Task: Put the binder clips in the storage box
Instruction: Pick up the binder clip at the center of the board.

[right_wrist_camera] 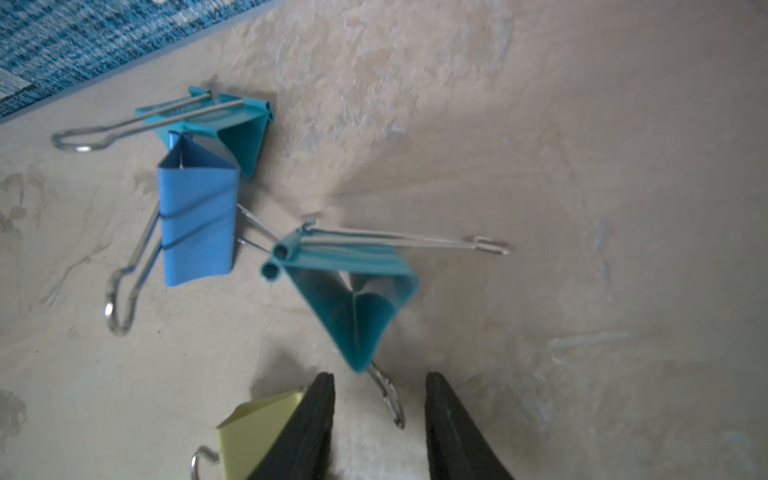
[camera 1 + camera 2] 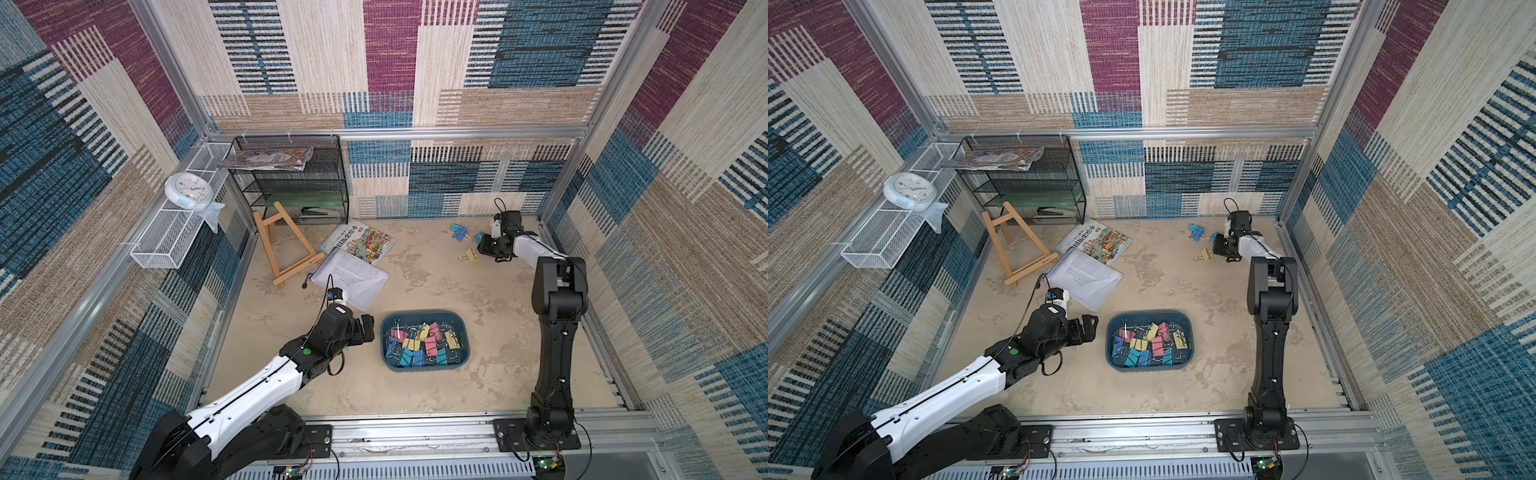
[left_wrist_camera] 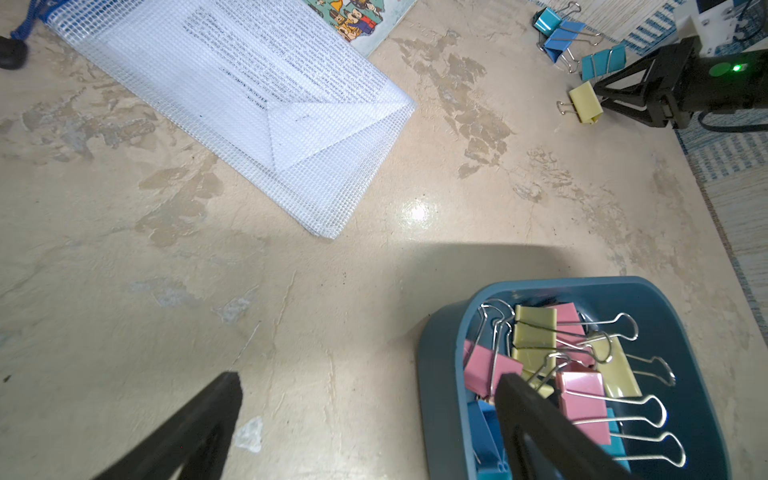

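Straddling the wire loop of the far teal folded-metal binder clip, our right gripper stands spread; we should centre, squeeze squarely, then carry to the dark teal plastic storage box mid-table.

Patchwork woven walls; mottled beige floor

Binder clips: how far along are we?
Done: most clips sit in the box. In hand: the right pincer straddles a teal clip by its wire handle, jaws apart, no grip yet. Remaining: four on the table, that one, another teal, a blue, a yellow. The left pincer is open, empty, by the box.
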Controlling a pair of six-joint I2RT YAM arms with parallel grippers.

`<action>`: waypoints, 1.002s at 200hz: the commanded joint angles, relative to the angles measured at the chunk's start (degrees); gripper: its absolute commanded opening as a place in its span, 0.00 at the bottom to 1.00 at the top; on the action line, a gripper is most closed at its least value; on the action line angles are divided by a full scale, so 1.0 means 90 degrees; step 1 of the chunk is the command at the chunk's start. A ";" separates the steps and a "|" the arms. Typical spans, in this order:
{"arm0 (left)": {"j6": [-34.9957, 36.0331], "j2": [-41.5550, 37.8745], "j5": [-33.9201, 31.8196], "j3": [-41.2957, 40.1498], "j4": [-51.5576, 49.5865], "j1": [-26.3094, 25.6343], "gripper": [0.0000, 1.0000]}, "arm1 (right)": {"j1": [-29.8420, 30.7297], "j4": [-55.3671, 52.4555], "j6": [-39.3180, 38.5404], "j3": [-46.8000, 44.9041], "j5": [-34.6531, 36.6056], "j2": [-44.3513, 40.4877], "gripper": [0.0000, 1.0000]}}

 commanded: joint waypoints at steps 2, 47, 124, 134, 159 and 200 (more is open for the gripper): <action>0.0051 0.0004 0.0065 0.0087 0.0108 0.0010 0.99 | 0.0045 -0.0233 -0.0102 0.0255 0.0137 0.0185 0.34; 0.0030 -0.0052 0.0047 0.0059 0.0081 0.0020 0.99 | 0.0101 -0.0255 -0.0066 0.0229 0.0094 0.0171 0.08; 0.0002 -0.0523 -0.0069 -0.0107 -0.0157 0.0020 0.99 | 0.0356 0.0667 0.0555 -0.2187 -0.0110 -0.2262 0.00; 0.0012 -0.0599 -0.0094 -0.0126 -0.0209 0.0020 0.99 | 0.0463 0.0801 0.0663 -0.2691 -0.0145 -0.2795 0.00; 0.0043 -0.0747 -0.0155 -0.0156 -0.0292 0.0030 0.99 | 0.0829 0.0805 0.0883 -0.3765 -0.0083 -0.4108 0.00; 0.0083 -0.0912 -0.0180 -0.0186 -0.0366 0.0040 0.99 | 0.1785 0.0235 0.1263 -0.4802 0.0079 -0.5978 0.00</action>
